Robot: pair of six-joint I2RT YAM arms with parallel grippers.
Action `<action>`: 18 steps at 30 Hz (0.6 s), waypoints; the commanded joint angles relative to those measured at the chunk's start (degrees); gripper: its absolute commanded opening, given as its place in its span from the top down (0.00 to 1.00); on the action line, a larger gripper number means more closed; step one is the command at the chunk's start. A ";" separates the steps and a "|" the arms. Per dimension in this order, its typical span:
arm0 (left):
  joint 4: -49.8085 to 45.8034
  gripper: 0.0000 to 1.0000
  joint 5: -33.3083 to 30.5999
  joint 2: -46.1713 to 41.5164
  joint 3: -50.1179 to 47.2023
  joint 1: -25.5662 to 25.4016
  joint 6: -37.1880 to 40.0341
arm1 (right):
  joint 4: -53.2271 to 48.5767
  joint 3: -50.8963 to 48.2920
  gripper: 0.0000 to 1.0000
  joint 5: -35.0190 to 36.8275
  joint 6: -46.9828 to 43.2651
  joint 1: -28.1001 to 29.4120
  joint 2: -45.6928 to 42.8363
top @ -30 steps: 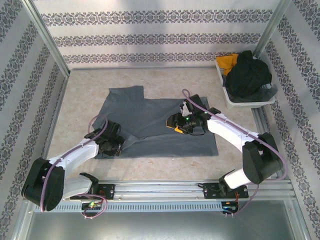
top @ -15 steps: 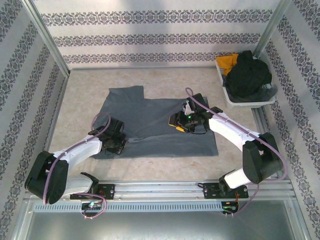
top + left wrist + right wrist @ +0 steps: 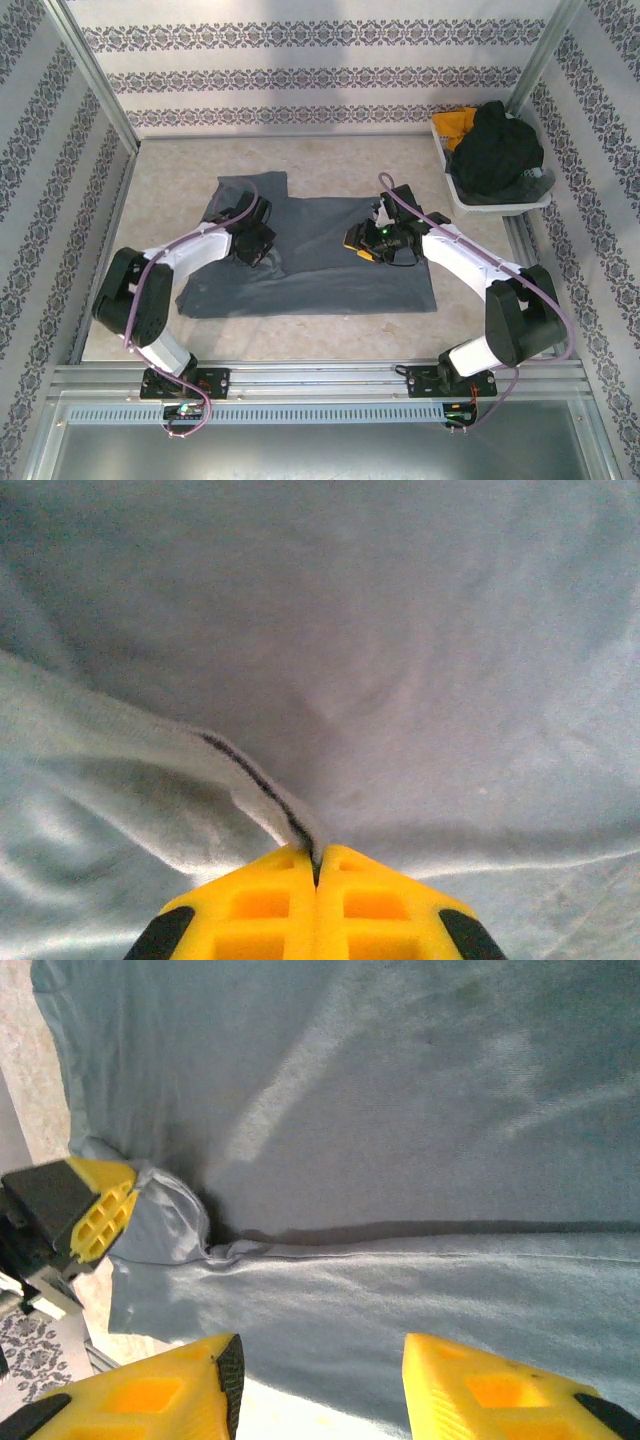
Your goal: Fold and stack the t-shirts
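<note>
Grey shirt (image 3: 330, 270): spread nearly flat on the table (image 3: 170, 170) in the middle of the top view. One sleeve points to the upper left and the long hem runs along the lower side.
Other shirts: the black shirt (image 3: 495, 150) is heaped in the tray (image 3: 480, 208) at the upper right. The yellow shirt (image 3: 455, 125) is tucked behind it, and neither is folded.
Left gripper (image 3: 315, 865): clenched on the grey shirt, left of centre in the top view. My wrist view shows a ridge of its edge pinched between the yellow fingers, with the cloth tenting up toward them.
Right gripper (image 3: 320, 1380): jaws apart with nothing between them, hovering over the grey shirt right of centre.
Handling: I judge it light, limp and thin. It won't hold a shape, will sag between grips and will drag wrinkles along if pulled across the table. It is not fragile and not slippery, so a small pinch should hold.
Where to grip: I'd take edges or corners, meaning the hem, a sleeve end or a shoulder. The two holds should be well apart so the fold line stays straight, since a mid-panel pinch just bunches the cloth.
Writing: none I can read. I see no print, tag or logo on any shirt.
</note>
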 commanded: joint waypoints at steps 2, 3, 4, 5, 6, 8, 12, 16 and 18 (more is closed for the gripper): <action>-4.52 1.00 1.87 5.41 6.12 -0.58 9.89 | -1.18 -0.90 0.53 -1.48 0.33 -0.54 0.21; -5.39 1.00 2.48 6.51 7.20 -0.53 11.13 | -1.28 -0.82 0.53 -1.66 0.37 -0.70 0.33; -5.71 1.00 3.37 7.66 8.32 -0.53 12.67 | -1.37 -0.94 0.53 -1.75 0.35 -0.71 0.33; -6.03 1.00 4.19 8.72 9.22 -0.54 14.03 | -1.45 -0.94 0.53 -1.75 0.36 -0.77 0.43; -6.10 1.00 4.90 9.42 9.82 -0.54 15.28 | -1.52 -1.01 0.53 -1.82 0.36 -0.79 0.52; -6.77 1.00 6.06 11.01 11.68 -0.70 17.98 | -1.50 -1.19 0.54 -1.87 0.36 -0.83 0.61; -8.64 1.00 5.40 12.21 13.73 -0.69 21.50 | -1.19 -1.26 0.54 -2.19 0.60 -0.88 1.38; -7.22 1.00 5.44 11.96 13.80 -0.67 23.83 | -0.93 -0.82 0.55 -2.40 0.88 -0.86 2.19; -7.49 1.00 5.54 12.10 14.06 -0.67 24.32 | -0.91 -0.65 0.55 -2.31 1.03 -0.79 2.63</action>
